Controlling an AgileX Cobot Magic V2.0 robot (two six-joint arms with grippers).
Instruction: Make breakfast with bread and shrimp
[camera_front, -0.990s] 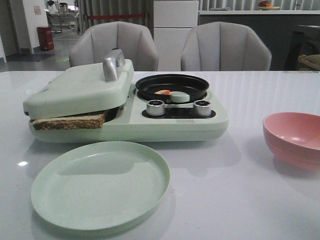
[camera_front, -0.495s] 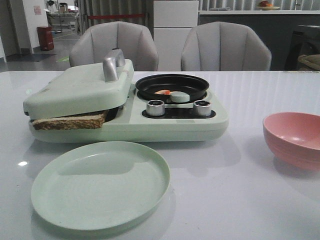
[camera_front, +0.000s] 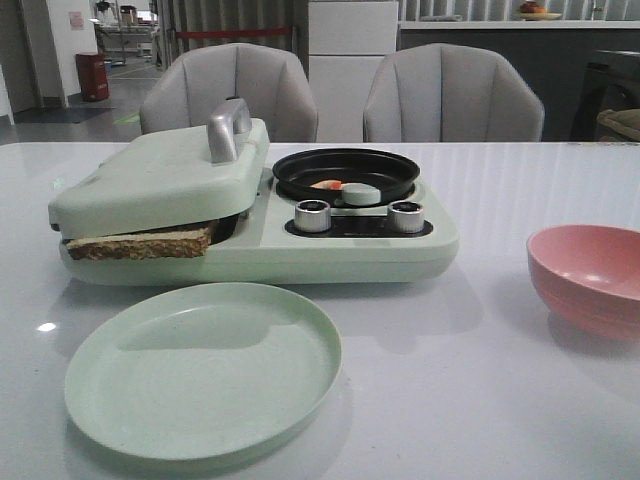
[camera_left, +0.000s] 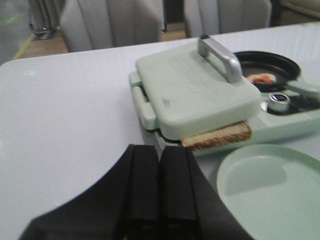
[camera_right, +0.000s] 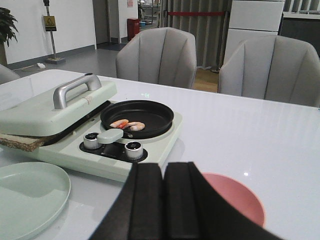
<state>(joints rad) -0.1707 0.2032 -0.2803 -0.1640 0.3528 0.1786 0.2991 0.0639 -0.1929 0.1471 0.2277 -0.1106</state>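
A pale-green breakfast maker (camera_front: 250, 245) stands mid-table. Bread (camera_front: 140, 243) pokes out from under its lowered lid (camera_front: 160, 175), brown crust showing; the same bread (camera_left: 217, 136) shows in the left wrist view. Shrimp (camera_right: 127, 124) lies in the black pan (camera_right: 137, 117) on the maker's right side, and the shrimp (camera_front: 325, 184) is partly hidden by the pan rim in the front view. My left gripper (camera_left: 160, 152) is shut and empty, short of the maker's bread side. My right gripper (camera_right: 164, 167) is shut and empty, held back above the pink bowl (camera_right: 235, 197).
A pale-green plate (camera_front: 203, 370) lies in front of the maker. The pink bowl (camera_front: 587, 278) stands at the right. Two silver knobs (camera_front: 312, 215) and a round green knob (camera_front: 360, 193) sit by the pan. Two grey chairs (camera_front: 450, 95) stand behind the table.
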